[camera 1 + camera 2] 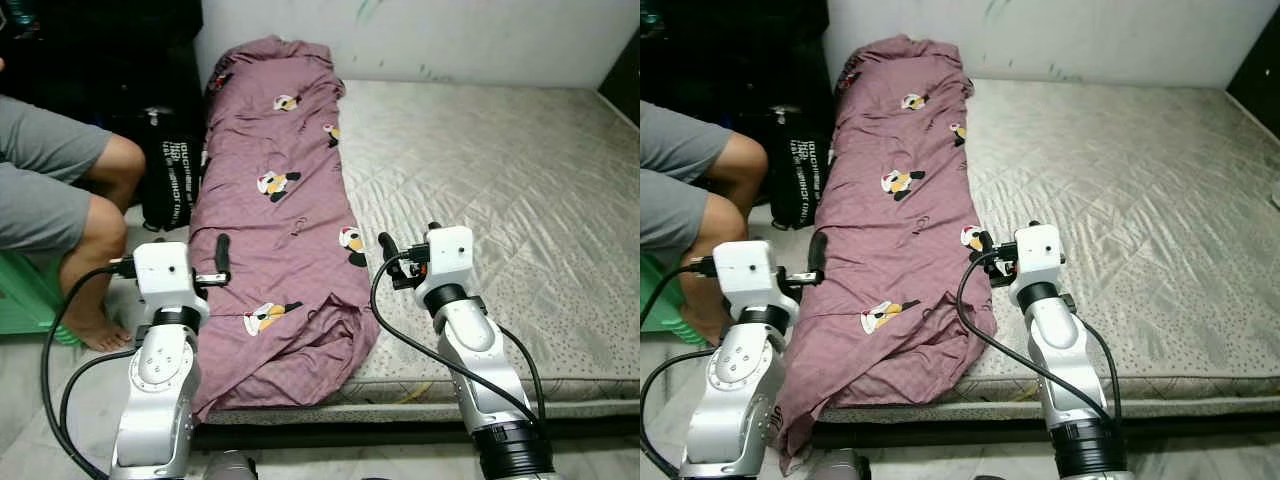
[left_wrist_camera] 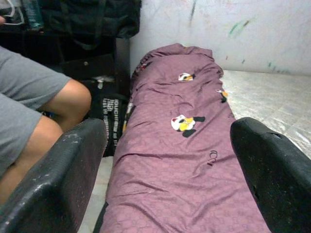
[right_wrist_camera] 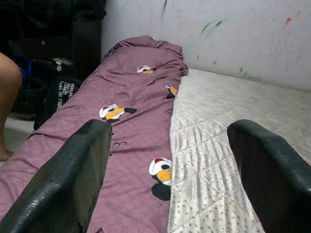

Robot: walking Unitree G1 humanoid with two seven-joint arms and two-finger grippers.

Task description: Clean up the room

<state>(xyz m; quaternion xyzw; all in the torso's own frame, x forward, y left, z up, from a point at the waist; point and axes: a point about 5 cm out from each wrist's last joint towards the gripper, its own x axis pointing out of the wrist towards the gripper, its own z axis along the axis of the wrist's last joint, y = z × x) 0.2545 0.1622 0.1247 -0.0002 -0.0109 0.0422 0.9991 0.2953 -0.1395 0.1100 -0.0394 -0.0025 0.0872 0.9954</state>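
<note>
Left wrist view has the left gripper (image 2: 167, 170) spread wide and empty over the purple blanket (image 1: 275, 210); the right gripper (image 3: 170, 170), equally wide and empty, hangs at the blanket's right edge. The blanket lies folded lengthwise along the left side of the mattress (image 1: 500, 180), its near end drooping over the edge. Likely step: reaching to grasp it. A seated person (image 1: 60, 190) and black bag (image 1: 168, 180) crowd the left.
</note>
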